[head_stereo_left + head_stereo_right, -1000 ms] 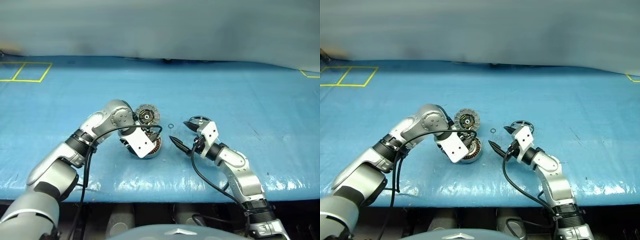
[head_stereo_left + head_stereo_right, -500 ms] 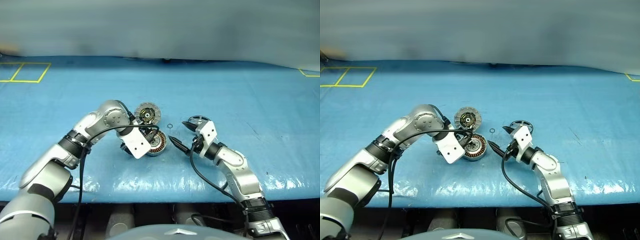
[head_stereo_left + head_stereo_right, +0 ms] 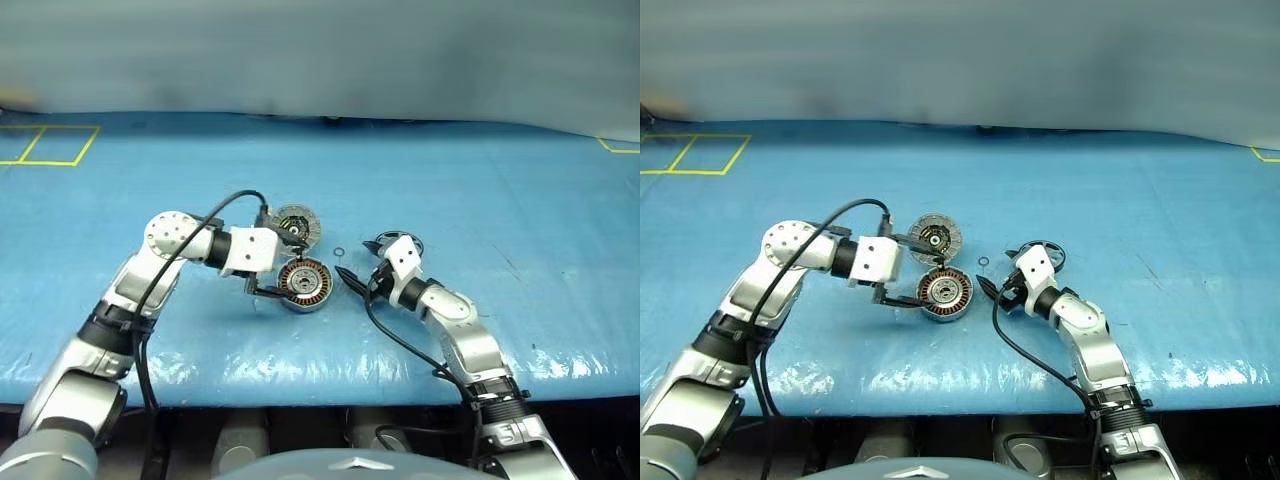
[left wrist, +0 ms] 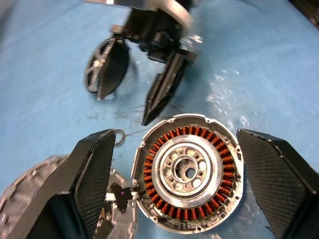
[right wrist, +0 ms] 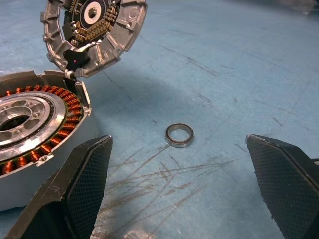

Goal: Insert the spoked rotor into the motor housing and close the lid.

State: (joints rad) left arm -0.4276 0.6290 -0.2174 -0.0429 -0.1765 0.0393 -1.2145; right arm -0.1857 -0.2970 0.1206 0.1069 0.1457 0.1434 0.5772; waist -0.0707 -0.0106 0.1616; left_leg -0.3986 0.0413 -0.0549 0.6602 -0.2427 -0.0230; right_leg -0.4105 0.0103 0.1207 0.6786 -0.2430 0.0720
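The right gripper (image 4: 137, 79) hides part of the spoked rotor (image 4: 94, 69) behind its finger. The lid (image 4: 30, 194) is cut off at the 8 o'clock corner of the left wrist view. The motor housing (image 5: 35, 124) is cut off at the 9 o'clock edge of the right wrist view.

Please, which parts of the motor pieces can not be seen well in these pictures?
- Spoked rotor: left wrist view, the right gripper's finger covers part of it; small in the head views.
- Lid: left wrist view, cut by the edge and behind the left gripper's finger.
- Motor housing: right wrist view, cut by the edge.
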